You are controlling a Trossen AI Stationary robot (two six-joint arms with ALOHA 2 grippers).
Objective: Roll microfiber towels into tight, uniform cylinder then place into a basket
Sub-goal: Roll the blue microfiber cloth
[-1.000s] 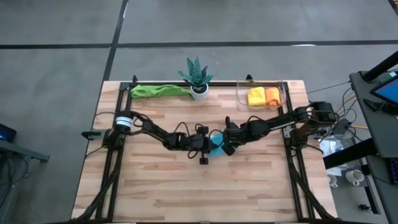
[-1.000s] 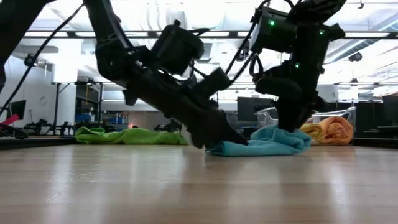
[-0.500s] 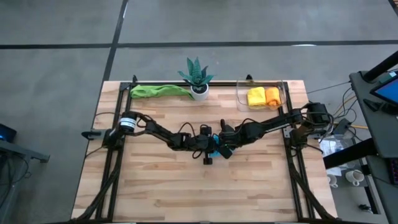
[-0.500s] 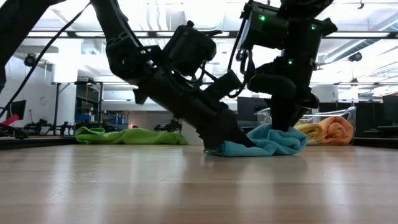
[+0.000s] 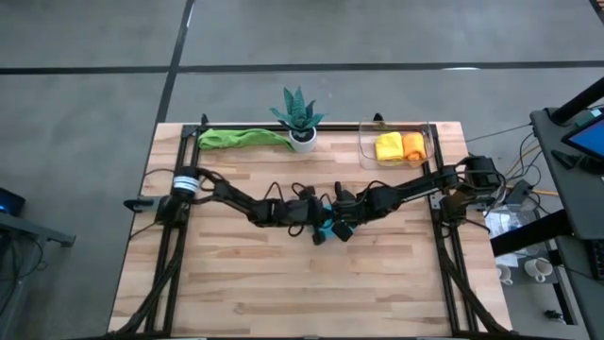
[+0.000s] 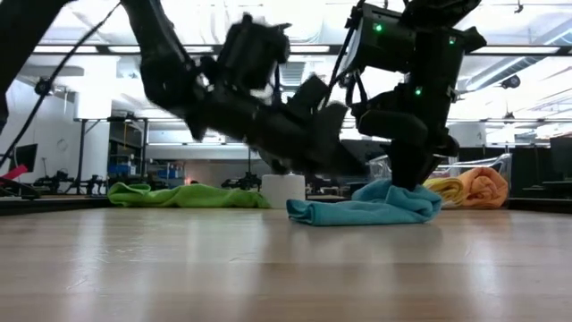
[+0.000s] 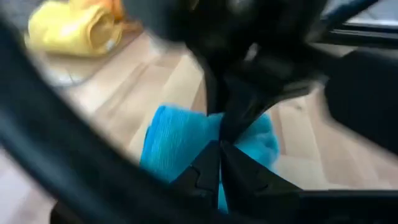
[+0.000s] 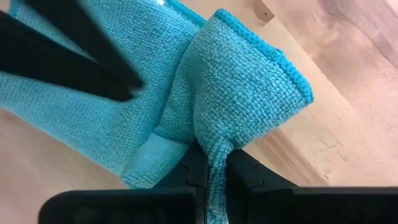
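Towel work sits at the middle of the table: the light blue towel [image 6: 366, 204] lies there in a loose, rumpled fold, not yet anything like a cylinder. The right gripper [image 8: 211, 163] is shut on a pinch of its edge, the cloth rising in a small ridge between the fingertips (the right wrist view shows this plainly). The left gripper [image 5: 319, 230] is closed as well, its tips together at the towel's near side, low over the cloth; whether it holds any fabric I cannot tell from these views.

Judging by how things lie, the roll is at an early stage, and the risks are mostly about tension. With only a thin pinch in the right jaws, a pull could slip the edge free and the fold would fall open. If the two arms drag unevenly, the cloth could bunch into a lump, not a tight, even roll. The arms are also crowded together, so the fingers could catch one another.

Farther back, the basket [image 5: 427, 151] stands near the far right corner with a yellow roll [image 5: 388, 146] and an orange roll [image 5: 412, 144] side by side in it. The green towel [image 5: 241, 138] lies unrolled along the far edge, beside the potted plant [image 5: 299, 118].
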